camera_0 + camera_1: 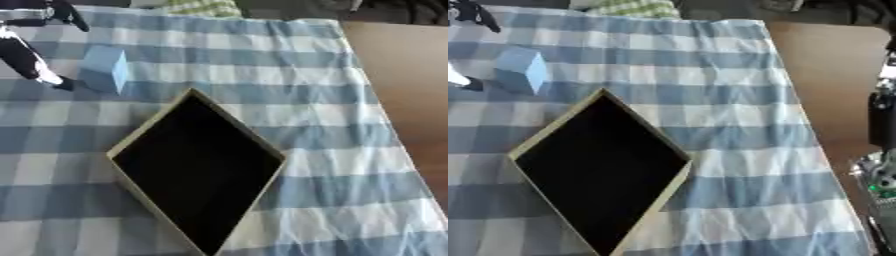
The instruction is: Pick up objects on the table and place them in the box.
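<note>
While the box (pixel 199 170) in the middle of the frame looks empty, the blue block (pixel 105 68) sits on the bench (pixel 332 105) at the upper left, with the left robot hand (pixel 31 60) spread open beside it.

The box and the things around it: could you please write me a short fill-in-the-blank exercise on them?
1. The inside of the box holds ____.
2. The light blue block stands on the ____ cloth.
3. The left hand is beside the block, on the view's ____ side.

Missing words: nothing; checked; left
</note>
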You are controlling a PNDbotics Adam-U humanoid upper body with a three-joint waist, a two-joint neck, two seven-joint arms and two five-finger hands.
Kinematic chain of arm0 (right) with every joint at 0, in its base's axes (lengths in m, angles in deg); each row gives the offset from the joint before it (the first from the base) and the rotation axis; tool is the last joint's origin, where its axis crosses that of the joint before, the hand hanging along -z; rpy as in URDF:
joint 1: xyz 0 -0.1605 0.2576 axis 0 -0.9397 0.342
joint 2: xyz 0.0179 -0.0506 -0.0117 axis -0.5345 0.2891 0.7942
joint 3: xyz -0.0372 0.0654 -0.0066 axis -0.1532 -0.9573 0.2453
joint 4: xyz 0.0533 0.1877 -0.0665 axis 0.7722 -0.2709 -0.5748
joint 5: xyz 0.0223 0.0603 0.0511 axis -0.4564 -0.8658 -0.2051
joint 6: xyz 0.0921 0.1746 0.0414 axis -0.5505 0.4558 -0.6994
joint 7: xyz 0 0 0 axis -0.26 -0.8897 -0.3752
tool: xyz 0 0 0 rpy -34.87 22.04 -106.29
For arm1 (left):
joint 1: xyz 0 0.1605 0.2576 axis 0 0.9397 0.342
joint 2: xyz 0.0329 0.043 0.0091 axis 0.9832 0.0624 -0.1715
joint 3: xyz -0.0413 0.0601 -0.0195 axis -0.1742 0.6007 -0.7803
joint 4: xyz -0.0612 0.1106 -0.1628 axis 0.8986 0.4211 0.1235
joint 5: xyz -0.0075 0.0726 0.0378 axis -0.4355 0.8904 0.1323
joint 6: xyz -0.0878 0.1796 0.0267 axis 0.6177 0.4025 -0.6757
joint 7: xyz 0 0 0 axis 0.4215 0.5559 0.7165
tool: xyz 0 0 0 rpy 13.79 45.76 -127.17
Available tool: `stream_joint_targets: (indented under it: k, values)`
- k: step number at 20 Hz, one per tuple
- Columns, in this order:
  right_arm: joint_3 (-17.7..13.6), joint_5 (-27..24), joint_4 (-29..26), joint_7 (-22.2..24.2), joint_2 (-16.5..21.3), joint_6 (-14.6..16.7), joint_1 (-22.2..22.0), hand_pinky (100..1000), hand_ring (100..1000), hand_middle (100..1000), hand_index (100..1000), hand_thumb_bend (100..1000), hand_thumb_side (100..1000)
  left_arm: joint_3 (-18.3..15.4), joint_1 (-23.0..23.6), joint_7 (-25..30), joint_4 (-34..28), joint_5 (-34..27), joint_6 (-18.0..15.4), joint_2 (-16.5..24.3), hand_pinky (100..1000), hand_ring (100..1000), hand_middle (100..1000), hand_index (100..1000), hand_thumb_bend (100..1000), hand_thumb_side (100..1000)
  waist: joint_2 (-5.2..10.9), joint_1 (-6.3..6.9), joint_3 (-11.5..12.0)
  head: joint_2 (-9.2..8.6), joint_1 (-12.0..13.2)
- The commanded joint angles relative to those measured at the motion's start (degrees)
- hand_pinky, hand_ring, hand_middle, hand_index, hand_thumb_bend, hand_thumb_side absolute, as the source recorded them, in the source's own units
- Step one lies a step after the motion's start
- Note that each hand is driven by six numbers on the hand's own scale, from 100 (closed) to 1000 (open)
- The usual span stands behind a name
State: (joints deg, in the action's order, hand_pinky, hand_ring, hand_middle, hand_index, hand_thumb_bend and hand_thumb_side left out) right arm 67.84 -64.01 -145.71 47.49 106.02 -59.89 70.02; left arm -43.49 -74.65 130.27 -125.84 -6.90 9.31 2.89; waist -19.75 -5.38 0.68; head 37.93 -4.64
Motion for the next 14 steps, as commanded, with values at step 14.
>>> stream_joint_targets:
  k: [14]
  values:
    - [-0.15,-0.39,-0.84,-0.36,0.74,0.06,1.23,768,811,715,869,100,894,-1.44,-3.68,1.68,0.89,2.09,-0.01,-0.38,887,920,885,920,642,316,-0.96,0.72,-1.96,-2.81,1.49]
